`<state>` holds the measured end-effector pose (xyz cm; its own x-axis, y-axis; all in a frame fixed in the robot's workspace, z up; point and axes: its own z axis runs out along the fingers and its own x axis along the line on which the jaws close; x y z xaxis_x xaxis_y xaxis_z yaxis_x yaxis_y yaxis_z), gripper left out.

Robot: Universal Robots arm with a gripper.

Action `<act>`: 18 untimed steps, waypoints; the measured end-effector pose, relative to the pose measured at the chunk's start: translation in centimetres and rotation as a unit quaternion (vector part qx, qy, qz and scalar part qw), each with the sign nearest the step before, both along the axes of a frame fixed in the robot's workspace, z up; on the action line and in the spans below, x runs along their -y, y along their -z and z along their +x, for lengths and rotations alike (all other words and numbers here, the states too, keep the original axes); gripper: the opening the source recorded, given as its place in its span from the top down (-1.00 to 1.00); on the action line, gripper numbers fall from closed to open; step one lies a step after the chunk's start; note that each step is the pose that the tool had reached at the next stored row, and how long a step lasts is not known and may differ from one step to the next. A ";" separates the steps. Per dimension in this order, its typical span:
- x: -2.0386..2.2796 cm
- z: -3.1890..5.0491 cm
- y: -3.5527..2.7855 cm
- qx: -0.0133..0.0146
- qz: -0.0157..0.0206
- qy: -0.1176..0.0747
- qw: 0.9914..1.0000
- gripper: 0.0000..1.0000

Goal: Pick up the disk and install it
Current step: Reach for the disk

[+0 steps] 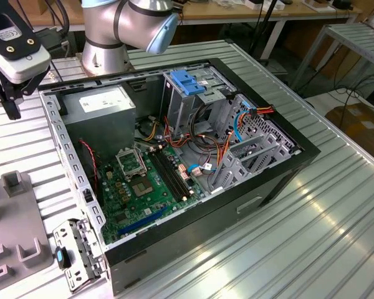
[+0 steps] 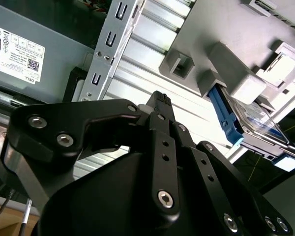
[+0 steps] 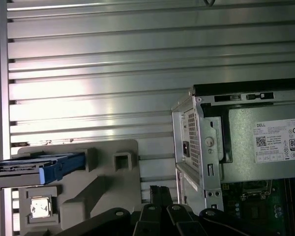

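Observation:
The disk [image 2: 255, 117], silver with a blue carrier frame, rests on a grey fixture [image 2: 226, 44] on the ribbed table beside the open computer case. In the first wrist view the disk [image 3: 37, 168] is seen edge-on across that fixture [image 3: 93, 196]. My gripper [image 2: 160, 98] hangs above the table between the case wall and the fixture, apart from the disk, with its black fingertips together and nothing between them. Both other views show the gripper too: [image 3: 160, 189] and, at the exterior view's far left, [image 1: 12, 109].
The open computer case [image 1: 287, 171] fills the table's middle, with a grey power-supply box [image 1: 106, 109] and a tall cage with a blue cap [image 1: 187, 87] inside. A metal bracket [image 1: 78, 252] lies by the case's near corner. The arm's base [image 1: 112, 43] stands behind.

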<state>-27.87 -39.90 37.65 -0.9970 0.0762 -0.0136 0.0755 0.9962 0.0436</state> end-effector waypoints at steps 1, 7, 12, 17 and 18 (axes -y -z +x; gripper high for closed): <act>0.00 -0.01 -0.01 0.000 0.000 0.000 1.000 0.79; 0.00 -0.02 0.01 0.000 0.000 0.000 1.000 0.79; 0.00 -0.21 0.04 0.000 0.000 0.000 1.000 0.79; 0.00 -0.59 0.12 0.000 0.000 0.000 1.000 0.79; 0.00 -0.63 0.14 0.000 0.000 0.000 1.000 0.79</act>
